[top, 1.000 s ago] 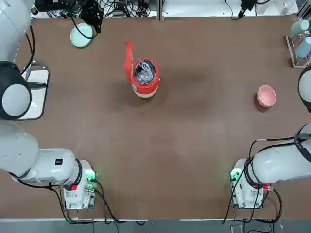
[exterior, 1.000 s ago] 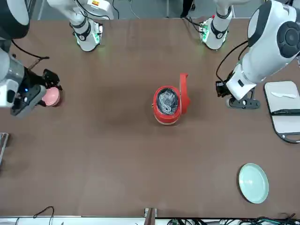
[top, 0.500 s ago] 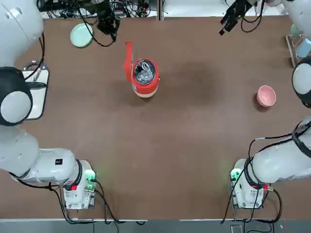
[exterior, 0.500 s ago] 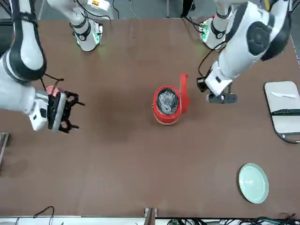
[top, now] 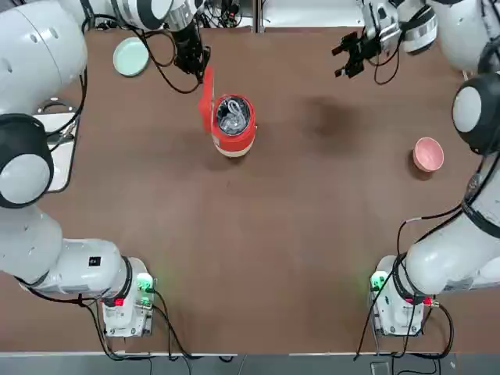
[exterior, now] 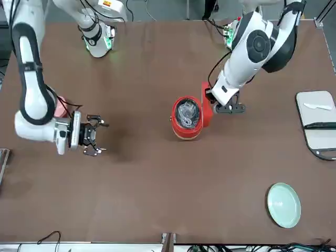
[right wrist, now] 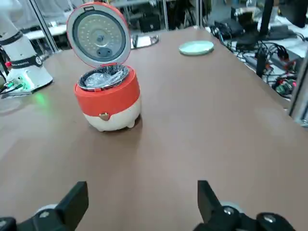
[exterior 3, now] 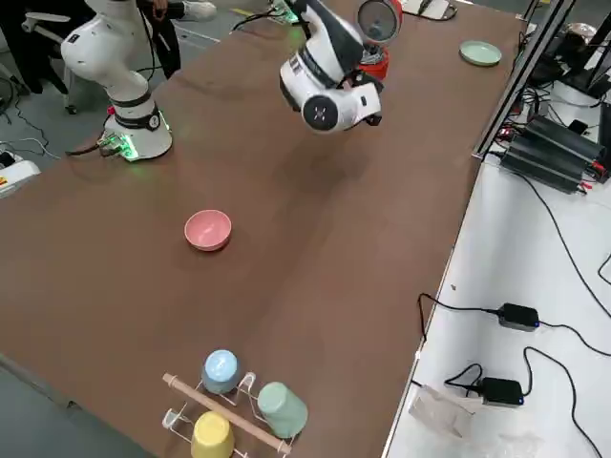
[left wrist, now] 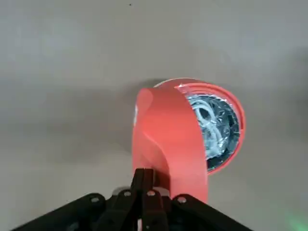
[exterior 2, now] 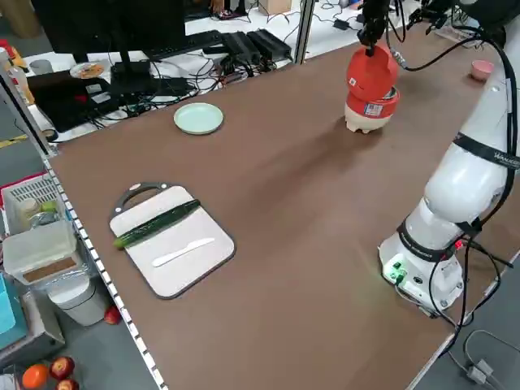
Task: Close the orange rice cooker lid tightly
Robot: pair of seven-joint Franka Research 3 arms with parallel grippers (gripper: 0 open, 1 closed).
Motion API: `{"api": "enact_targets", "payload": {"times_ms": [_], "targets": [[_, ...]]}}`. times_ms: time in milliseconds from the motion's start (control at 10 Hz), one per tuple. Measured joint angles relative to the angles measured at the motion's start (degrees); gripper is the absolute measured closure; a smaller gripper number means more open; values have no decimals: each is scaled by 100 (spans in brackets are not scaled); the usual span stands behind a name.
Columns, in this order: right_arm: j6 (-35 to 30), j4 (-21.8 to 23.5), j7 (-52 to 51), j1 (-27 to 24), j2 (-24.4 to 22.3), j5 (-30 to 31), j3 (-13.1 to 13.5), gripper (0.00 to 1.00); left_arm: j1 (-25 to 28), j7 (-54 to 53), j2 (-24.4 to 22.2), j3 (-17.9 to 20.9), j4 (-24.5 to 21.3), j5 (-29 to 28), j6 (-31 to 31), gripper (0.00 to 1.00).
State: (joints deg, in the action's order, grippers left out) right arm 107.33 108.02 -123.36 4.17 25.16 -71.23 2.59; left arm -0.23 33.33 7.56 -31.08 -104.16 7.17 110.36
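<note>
Red-orange and cream, the orange rice cooker (top: 233, 125) stands on the brown tabletop (top: 273, 234) toward the far side from the arm bases, its silver inner pot exposed. The lid (top: 206, 98) is raised upright on its hinge at the cooker's left side, its round inner face turned toward the pot.

The left tool (top: 194, 59) sits just behind the lid's top edge, on the lid's outer side. In the left wrist view its black fingers (left wrist: 144, 185) are pressed together, clenched on nothing, with their tips at the orange outer shell of the lid (left wrist: 168, 139). The left arm reaches far across the tabletop from its base, curving over the far-left corner, its wrist angled down toward the lid.

The right tool (top: 351, 53) hangs above the tabletop well to the right of the cooker, beyond it on the far side. Its fingers (right wrist: 72, 202) are spread wide and hold nothing, and its wrist view looks level across the tabletop at the cooker (right wrist: 108, 98). The right arm arches high from its base.

A pink bowl (top: 428, 154) lies nearer the bases than the right tool. A pale green plate (top: 130, 56) lies left of the left tool.
</note>
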Motion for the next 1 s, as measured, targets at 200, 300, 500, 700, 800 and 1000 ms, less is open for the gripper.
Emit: {"api": "enact_targets", "payload": {"times_ms": [200,300,500,700,800,1000], "targets": [[-11,130,-951,-5,391,-790,-303,0,-275,643,126,-7,-3,-1,432,99],[-12,177,-1360,1,533,-1091,-469,0,-453,904,250,-9,-5,-16,670,99],[-18,302,-2124,133,856,-1827,-781,0,-731,1342,569,-9,-16,-171,1135,99],[-16,434,-2491,356,1120,-2442,-1035,0,-857,1645,920,-10,-22,-576,1413,99],[-7,504,-2584,427,1208,-2655,-1149,0,-880,1647,1113,-9,-24,-616,1601,99],[-4,569,-2658,560,1393,-2834,-1223,0,-889,1647,1444,-10,-20,-714,1900,99]]}}
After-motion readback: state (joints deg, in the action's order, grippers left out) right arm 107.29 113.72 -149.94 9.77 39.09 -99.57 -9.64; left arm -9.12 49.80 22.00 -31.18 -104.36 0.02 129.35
